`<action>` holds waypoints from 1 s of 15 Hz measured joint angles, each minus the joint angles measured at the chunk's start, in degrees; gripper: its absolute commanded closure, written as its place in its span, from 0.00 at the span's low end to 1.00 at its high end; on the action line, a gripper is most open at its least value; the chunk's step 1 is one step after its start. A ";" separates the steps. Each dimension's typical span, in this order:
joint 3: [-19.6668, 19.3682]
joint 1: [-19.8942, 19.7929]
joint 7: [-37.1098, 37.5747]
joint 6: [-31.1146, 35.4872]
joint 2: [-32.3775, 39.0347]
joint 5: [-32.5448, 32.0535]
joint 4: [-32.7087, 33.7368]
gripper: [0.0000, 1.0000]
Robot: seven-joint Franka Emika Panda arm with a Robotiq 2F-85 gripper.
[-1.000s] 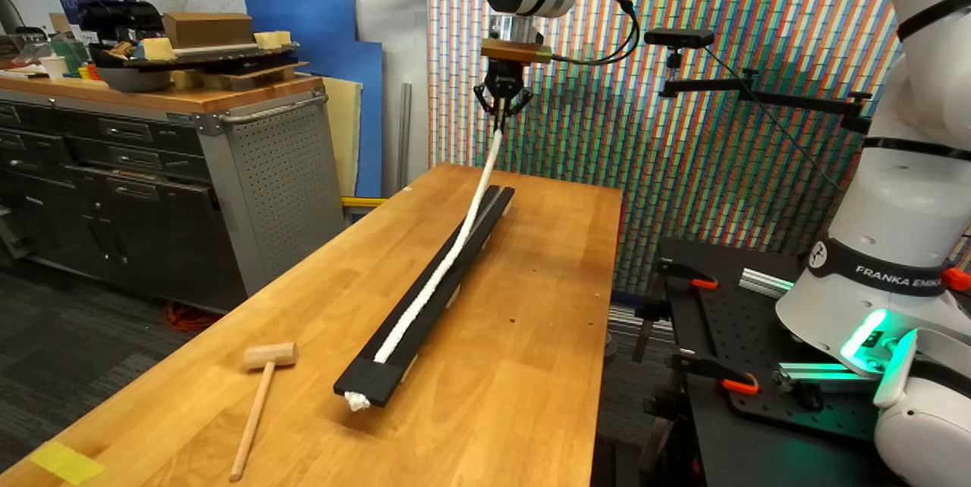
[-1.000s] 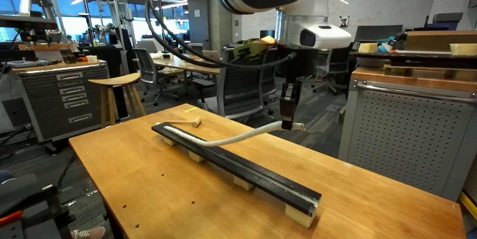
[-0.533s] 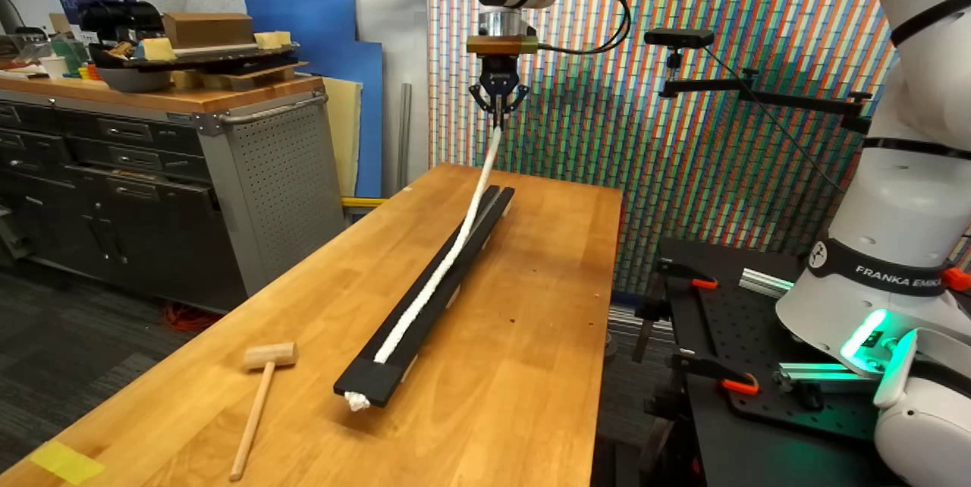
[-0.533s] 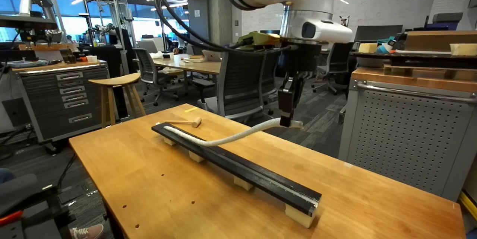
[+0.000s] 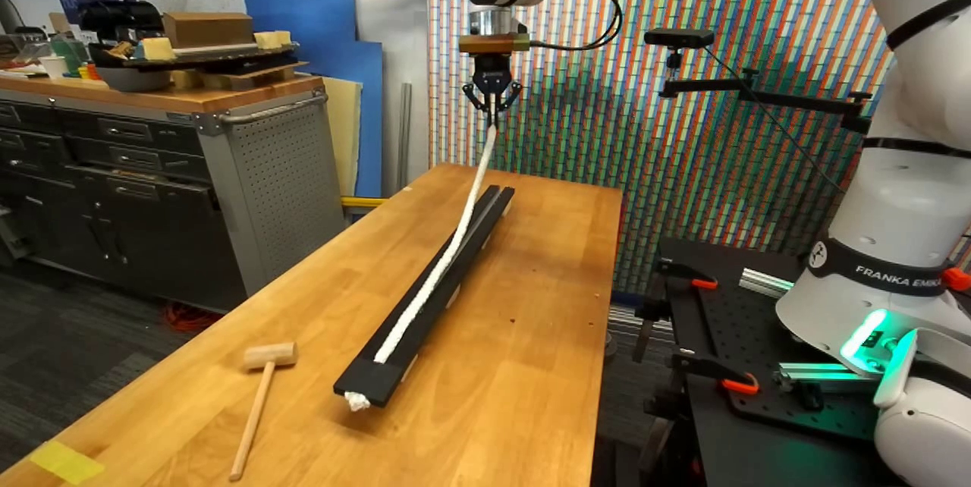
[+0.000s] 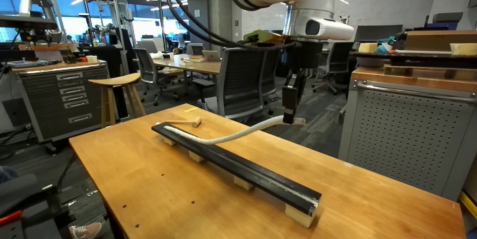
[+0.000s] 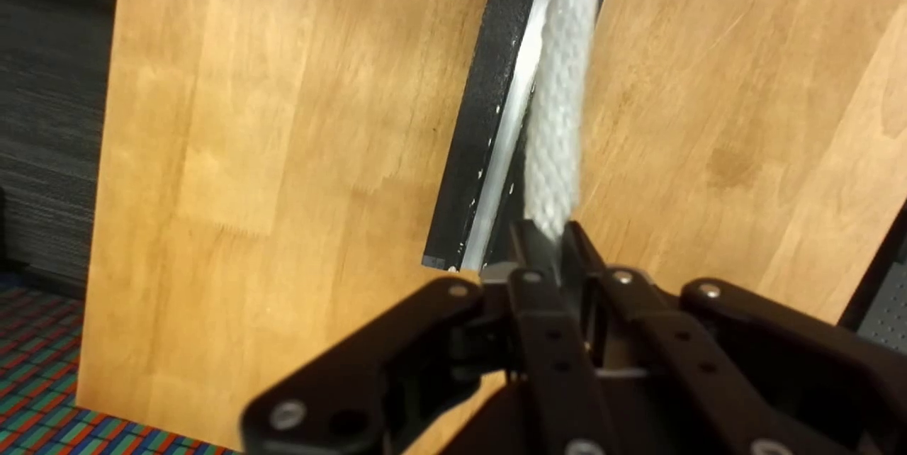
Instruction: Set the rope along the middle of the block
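Note:
The block (image 5: 368, 378) is a long black bar with a pale groove along its middle, lying on the table; it also shows in an exterior view (image 6: 257, 172) and the wrist view (image 7: 485, 86). The white rope (image 5: 413, 310) lies along the groove at one end, then rises to my gripper (image 5: 492, 121). A frayed white tuft pokes out past that end of the block. In an exterior view my gripper (image 6: 288, 120) is shut on the rope (image 6: 238, 133), a short tail sticking out beyond. In the wrist view the rope (image 7: 560, 108) hangs right of the groove near the block's far end.
A wooden mallet (image 5: 271, 355) lies on the wooden table (image 5: 523, 396) beside the block. Pale supports (image 6: 299, 214) hold the block up. A camera on a bracket (image 5: 679, 38) stands behind the table, and a workbench (image 5: 273, 153) stands beyond its edge.
My gripper has moved slightly left in an exterior view and risen a little, still holding the rope. The raised rope has swung with it. The block and mallet have not moved.

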 measured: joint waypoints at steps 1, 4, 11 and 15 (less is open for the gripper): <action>0.00 0.00 0.00 0.00 0.04 0.00 0.00 0.90; 0.00 -0.01 0.00 0.00 0.04 0.00 0.00 0.90; -0.01 -0.23 0.00 -0.01 0.94 0.01 -0.32 0.97; 0.11 -0.99 -1.79 -0.67 4.00 0.34 -0.54 0.97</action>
